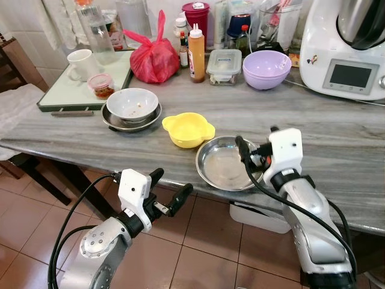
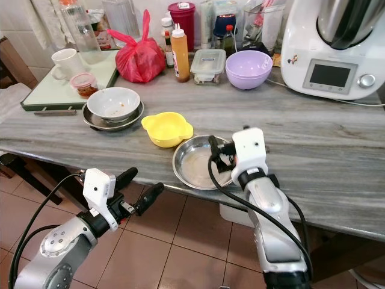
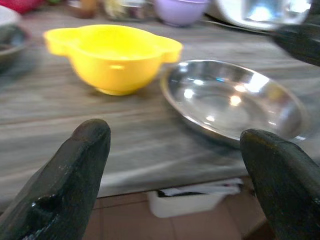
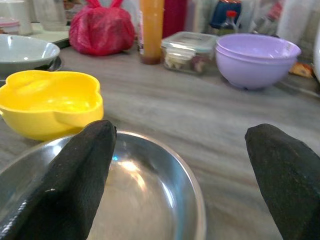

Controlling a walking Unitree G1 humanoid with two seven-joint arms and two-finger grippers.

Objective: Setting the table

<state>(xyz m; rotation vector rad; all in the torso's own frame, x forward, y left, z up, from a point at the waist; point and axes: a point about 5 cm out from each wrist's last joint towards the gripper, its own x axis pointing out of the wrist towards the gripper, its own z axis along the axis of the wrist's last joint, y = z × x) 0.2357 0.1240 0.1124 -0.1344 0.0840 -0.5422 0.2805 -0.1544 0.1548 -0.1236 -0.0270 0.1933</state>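
A shallow steel plate [image 1: 222, 165] lies at the near edge of the grey marble table [image 1: 325, 138]. A yellow two-handled bowl [image 1: 187, 129] sits just to its left. My right gripper [image 1: 255, 142] hovers open over the plate's right rim, nothing between its fingers; in the right wrist view the plate [image 4: 150, 200] lies under the fingers, with the yellow bowl [image 4: 47, 102] beyond. My left gripper [image 1: 171, 185] is open, held in front of and above the table edge. In the left wrist view it faces the yellow bowl [image 3: 112, 55] and the plate [image 3: 232, 100].
A used white bowl [image 1: 132, 103] rests in a steel dish at the left. Behind it are a green tray [image 1: 57, 96] with a mug [image 1: 80, 64], a red bag [image 1: 154, 57], a sauce bottle [image 1: 196, 53], a lidded container [image 1: 224, 65], a purple bowl [image 1: 266, 68] and a white appliance [image 1: 346, 51].
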